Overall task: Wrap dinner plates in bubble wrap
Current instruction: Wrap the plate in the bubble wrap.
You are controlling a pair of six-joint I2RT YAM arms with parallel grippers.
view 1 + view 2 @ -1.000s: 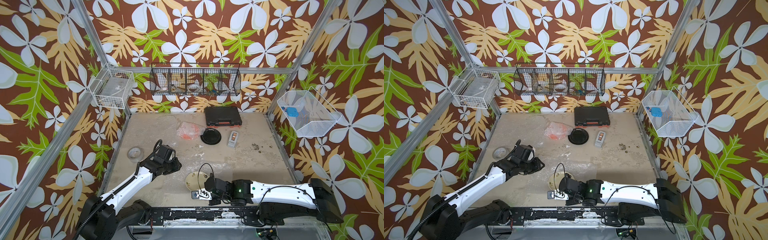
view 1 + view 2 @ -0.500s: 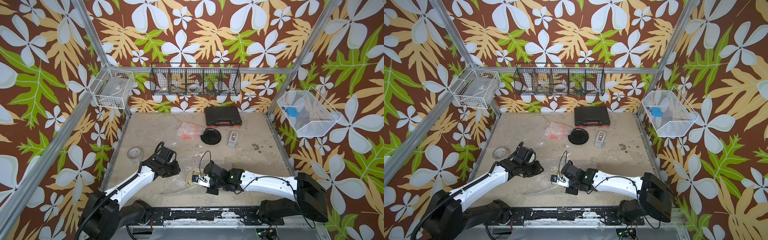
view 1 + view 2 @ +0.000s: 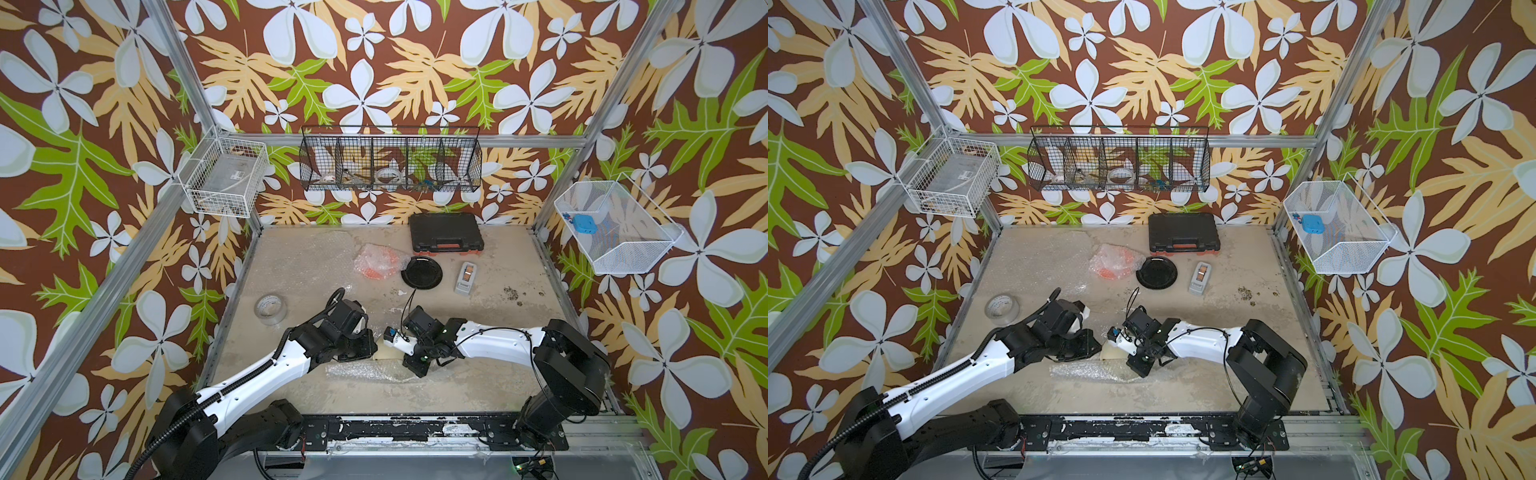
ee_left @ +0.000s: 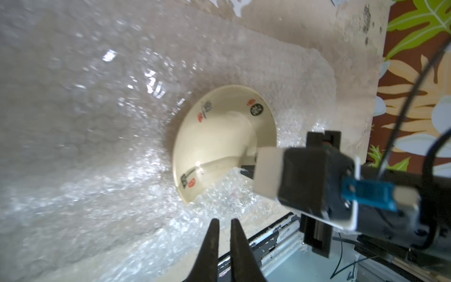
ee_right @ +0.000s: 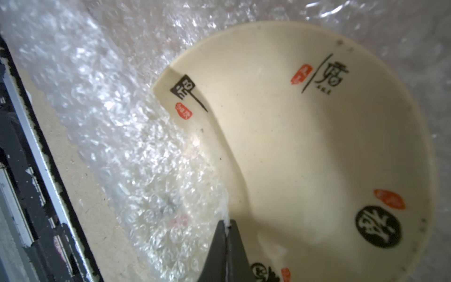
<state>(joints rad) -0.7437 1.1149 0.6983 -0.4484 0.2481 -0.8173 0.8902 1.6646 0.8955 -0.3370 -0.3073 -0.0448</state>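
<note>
cream plate (image 5: 317, 146) partly under bubble wrap (image 5: 136, 171), front-centre of table (image 3: 478, 386)
R gripper (image 5: 227, 223) clamped on wrap edge over the plate; L gripper (image 4: 224, 221) jaws nearly together w/ thin gap; can't tell if gripping

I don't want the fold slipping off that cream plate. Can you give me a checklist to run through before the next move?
1. Hold of right gripper on the bubble wrap edge: ok, shut on it.
2. The cream plate lies on the wrap: ok.
3. The cream plate is covered: not ok, most of its face is bare.
4. Hold of left gripper on the wrap: cannot tell; its fingers stand nearly together over the sheet.
5. The orange plate is wrapped: ok.
6. The black plate is wrapped: not ok, bare.
</note>
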